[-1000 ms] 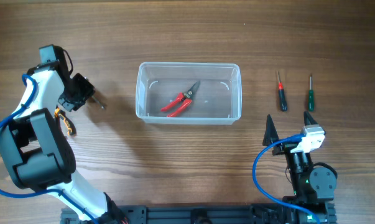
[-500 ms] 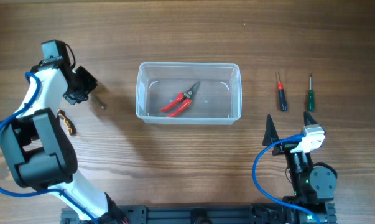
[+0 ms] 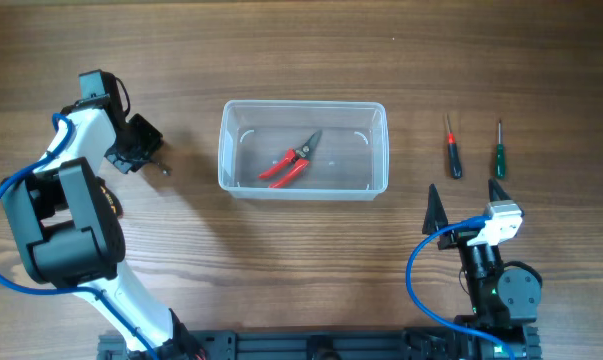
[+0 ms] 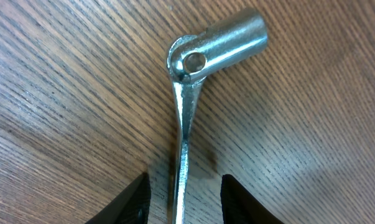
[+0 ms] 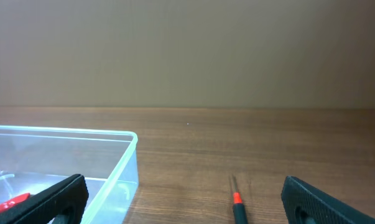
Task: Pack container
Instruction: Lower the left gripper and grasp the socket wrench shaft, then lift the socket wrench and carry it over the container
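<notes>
The container (image 3: 303, 103), a clear plastic tub, stands mid-table with red-handled pliers (image 3: 289, 165) inside; its corner (image 5: 122, 162) shows in the right wrist view. A silver metal tool (image 4: 218, 50) with a socket head lies flat on the wood left of the tub (image 3: 164, 170). My left gripper (image 3: 146, 152) reaches over it. Its black fingers straddle the thin shaft (image 4: 182, 199) with a gap on each side, so it is open. My right gripper (image 3: 464, 190) stands wide open near the front right, nothing between its fingers (image 5: 187, 202).
Right of the tub lie a red-and-black screwdriver (image 3: 451, 150), also seen in the right wrist view (image 5: 238, 205), and a green-handled screwdriver (image 3: 499, 152). An orange-and-black object (image 3: 109, 200) peeks out beside the left arm.
The left gripper has shifted toward the far side and slightly right over the metal tool, which stays where it lay. The right arm has not moved.
</notes>
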Motion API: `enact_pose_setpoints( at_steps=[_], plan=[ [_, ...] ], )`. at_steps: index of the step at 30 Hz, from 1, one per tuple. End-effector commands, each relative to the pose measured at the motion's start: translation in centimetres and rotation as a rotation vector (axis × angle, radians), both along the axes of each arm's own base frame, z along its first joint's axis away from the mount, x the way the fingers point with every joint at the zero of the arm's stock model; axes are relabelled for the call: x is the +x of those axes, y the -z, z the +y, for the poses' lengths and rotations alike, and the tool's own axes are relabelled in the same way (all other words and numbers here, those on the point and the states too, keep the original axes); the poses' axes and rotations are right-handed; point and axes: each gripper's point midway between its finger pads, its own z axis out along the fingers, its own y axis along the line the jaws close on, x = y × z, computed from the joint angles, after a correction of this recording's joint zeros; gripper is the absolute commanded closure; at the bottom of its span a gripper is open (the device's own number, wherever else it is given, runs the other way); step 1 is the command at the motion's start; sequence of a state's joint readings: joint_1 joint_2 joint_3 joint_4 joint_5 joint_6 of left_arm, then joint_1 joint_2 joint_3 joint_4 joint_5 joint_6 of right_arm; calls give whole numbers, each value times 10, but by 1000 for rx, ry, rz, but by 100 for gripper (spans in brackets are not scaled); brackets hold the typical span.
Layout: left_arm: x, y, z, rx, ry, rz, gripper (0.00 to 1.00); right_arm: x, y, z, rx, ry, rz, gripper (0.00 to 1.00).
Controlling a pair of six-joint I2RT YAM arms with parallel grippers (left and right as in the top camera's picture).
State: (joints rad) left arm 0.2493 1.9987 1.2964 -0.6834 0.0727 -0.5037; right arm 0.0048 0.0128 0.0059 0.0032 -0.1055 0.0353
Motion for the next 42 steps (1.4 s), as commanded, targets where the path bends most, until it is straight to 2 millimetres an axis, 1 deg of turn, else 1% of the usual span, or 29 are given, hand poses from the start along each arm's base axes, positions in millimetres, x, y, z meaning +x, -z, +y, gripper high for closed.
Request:
enact_pose_setpoints(
  at_steps=[1, 5, 8, 12, 13, 15, 16, 18, 20, 27, 29, 30, 32, 34, 38, 40, 42],
  plan=[
    [3, 1, 6, 31, -17, 4, 62, -1, -3, 1, -8, -10, -14, 0],
    [0, 8, 7, 39, -19, 26, 62, -1, -3, 1, -9, -10, -14, 0],
    [-5, 19, 6, 30, -18, 61, 62, -1, -3, 1, -9, -10, -14, 0],
    [-8, 26, 5, 25, -18, 82, 63, -1, -3, 1, -8, -10, -14, 0],
    [-8, 27, 5, 25, -18, 84, 66, -1, -3, 1, -8, -10, -14, 0],
    [-8, 27, 5, 25, -18, 82, 75, -1, -3, 1, -8, -10, -14, 0],
    [-8, 27, 5, 25, -18, 82, 78, -1, -3, 1, -8, -10, -14, 0],
    [-8, 27, 5, 25, -18, 83, 89, -1, -3, 1, -8, -10, -14, 0],
    [-8, 27, 5, 25, -17, 84, 96, -1, -3, 1, -9, -10, -14, 0],
    [-10, 26, 4, 23, -17, 91, 96, -1, -3, 1, -8, -10, -14, 0],
    [-8, 23, 5, 24, -16, 85, 96, -1, -3, 1, -8, -10, -14, 0],
    [-5, 19, 6, 26, -10, 80, 96, -1, -3, 1, -9, -10, -14, 0],
    [3, 4, 8, 33, -2, 60, 96, -1, -3, 1, -8, -10, -14, 0],
    [16, -19, 11, 41, -2, 28, 96, -1, -3, 1, -9, -10, -14, 0],
    [43, -74, 17, 68, 21, -61, 96, -1, -3, 1, -9, -10, -14, 0],
    [58, -111, 18, 88, 34, -125, 96, -1, -3, 1, -8, -10, -14, 0],
    [67, -142, 16, 108, 61, -183, 96, -1, -3, 1, -8, -10, -14, 0]
  ],
)
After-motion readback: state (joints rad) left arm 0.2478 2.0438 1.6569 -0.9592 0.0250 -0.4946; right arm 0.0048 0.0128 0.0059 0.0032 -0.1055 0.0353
